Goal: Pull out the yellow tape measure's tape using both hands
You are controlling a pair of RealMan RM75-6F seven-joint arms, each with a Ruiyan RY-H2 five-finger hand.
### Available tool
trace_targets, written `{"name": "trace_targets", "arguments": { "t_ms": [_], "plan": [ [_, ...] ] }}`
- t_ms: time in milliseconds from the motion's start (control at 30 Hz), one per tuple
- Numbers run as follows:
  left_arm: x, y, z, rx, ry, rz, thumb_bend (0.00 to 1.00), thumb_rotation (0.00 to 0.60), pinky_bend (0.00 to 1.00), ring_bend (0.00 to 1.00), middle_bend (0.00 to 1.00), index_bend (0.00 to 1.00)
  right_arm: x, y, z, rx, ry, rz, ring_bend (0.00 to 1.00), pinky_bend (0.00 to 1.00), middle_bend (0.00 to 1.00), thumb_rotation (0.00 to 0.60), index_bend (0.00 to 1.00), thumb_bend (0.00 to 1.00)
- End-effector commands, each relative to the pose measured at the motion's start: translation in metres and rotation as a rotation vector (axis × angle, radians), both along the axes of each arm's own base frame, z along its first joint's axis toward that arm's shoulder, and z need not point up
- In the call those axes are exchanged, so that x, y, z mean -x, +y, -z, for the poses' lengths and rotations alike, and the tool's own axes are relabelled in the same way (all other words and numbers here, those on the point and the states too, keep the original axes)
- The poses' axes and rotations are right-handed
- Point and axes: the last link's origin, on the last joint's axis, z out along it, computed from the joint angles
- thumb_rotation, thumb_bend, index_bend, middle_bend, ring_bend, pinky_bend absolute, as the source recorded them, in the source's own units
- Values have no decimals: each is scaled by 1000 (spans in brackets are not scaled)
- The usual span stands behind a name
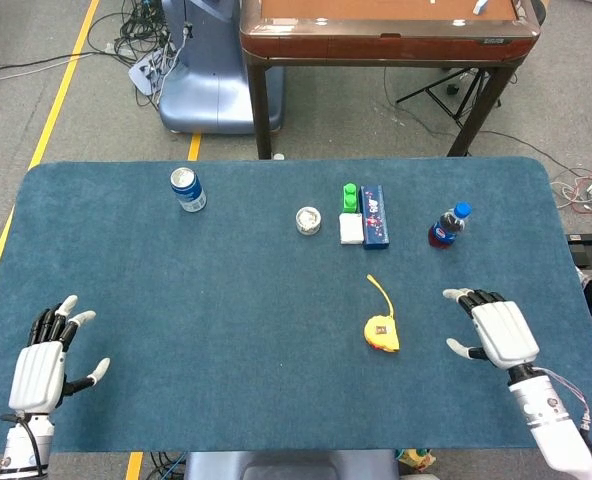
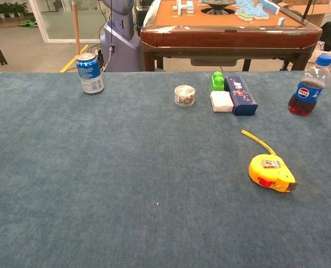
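Observation:
The yellow tape measure (image 1: pixel 381 332) (image 2: pixel 270 172) lies flat on the blue table, right of centre, with a short yellow strip of tape (image 1: pixel 377 290) (image 2: pixel 257 142) sticking out toward the far side. My right hand (image 1: pixel 495 331) hovers open to the right of it, fingers spread, a short gap away from the case. Far off at the near left corner, my left hand (image 1: pixel 44 364) is open with fingers spread and holds nothing. In the chest view only a fingertip sliver shows at the right edge.
A blue can (image 1: pixel 187 189) stands at the back left. At the back middle are a small round tin (image 1: pixel 308 220), a white block (image 1: pixel 351 229), a green block (image 1: pixel 350 196) and a dark blue box (image 1: pixel 375 216). A cola bottle (image 1: pixel 447 226) stands behind the right hand.

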Motion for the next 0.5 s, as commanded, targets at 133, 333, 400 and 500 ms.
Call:
{"name": "trace_targets", "arguments": {
  "t_ms": [133, 333, 400, 500],
  "plan": [
    [1, 0, 0, -1, 3, -5, 211, 600, 0, 14, 69, 228, -4, -22, 27, -48, 77, -27, 190, 257, 206, 600, 174, 174],
    [4, 0, 0, 10, 13, -12, 212, 600, 0, 14, 69, 228, 0, -34, 52, -91, 104, -25, 168, 237, 179, 600, 150, 162],
    [4, 1, -1, 7, 11, -10, 211, 600, 0, 14, 69, 228, 0, -37, 60, -104, 117, -31, 162, 233, 175, 600, 150, 162],
    [4, 1, 0, 7, 12, -10, 212, 600, 0, 14, 69, 228, 1, -40, 71, -131, 127, -33, 158, 228, 171, 600, 150, 162]
  ]
}}
